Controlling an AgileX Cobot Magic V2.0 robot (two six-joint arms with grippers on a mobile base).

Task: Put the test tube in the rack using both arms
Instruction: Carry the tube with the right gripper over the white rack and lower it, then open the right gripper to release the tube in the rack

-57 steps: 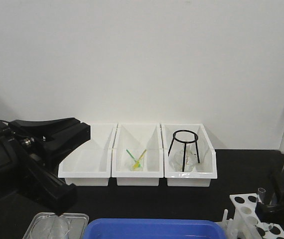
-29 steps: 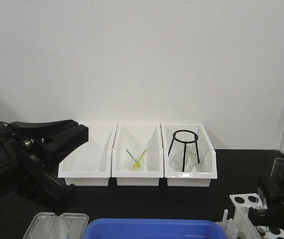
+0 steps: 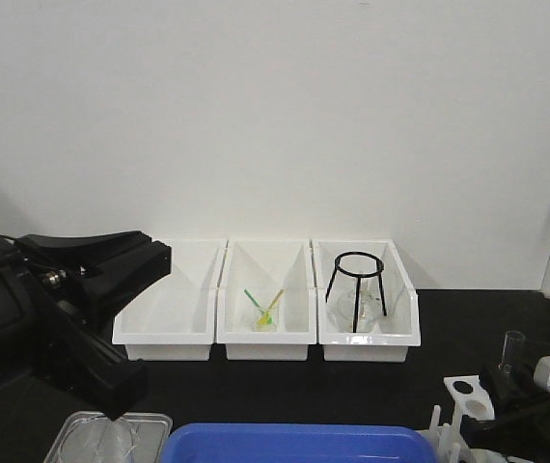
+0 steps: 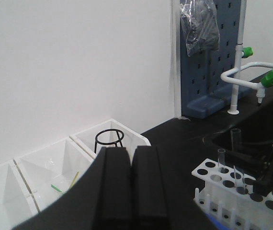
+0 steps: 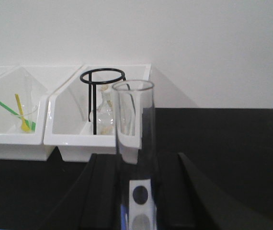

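Observation:
My right gripper (image 5: 136,160) is shut on an upright clear test tube (image 5: 135,124), whose lower end is hidden between the fingers. In the front view, gripper (image 3: 526,391) and test tube (image 3: 513,349) sit low at the far right, covering part of the white rack (image 3: 468,388). The rack's holes show below the tube in the right wrist view (image 5: 140,194); I cannot tell whether the tube is in a hole. In the left wrist view a second tube (image 4: 221,158) stands in the rack (image 4: 213,172). My left gripper (image 4: 130,149) is shut and empty, raised at the left (image 3: 159,256).
Three white bins (image 3: 164,338) line the back; the right one holds a black wire tripod (image 3: 357,289), the middle one a beaker with green and yellow sticks (image 3: 265,313). A blue tub (image 3: 294,444) and a clear dish (image 3: 111,436) sit in front. A blue pegboard (image 4: 208,57) and a tap (image 4: 258,72) stand right.
My right gripper has moved down and to the left with the test tube, towards the rack. The left arm has not moved.

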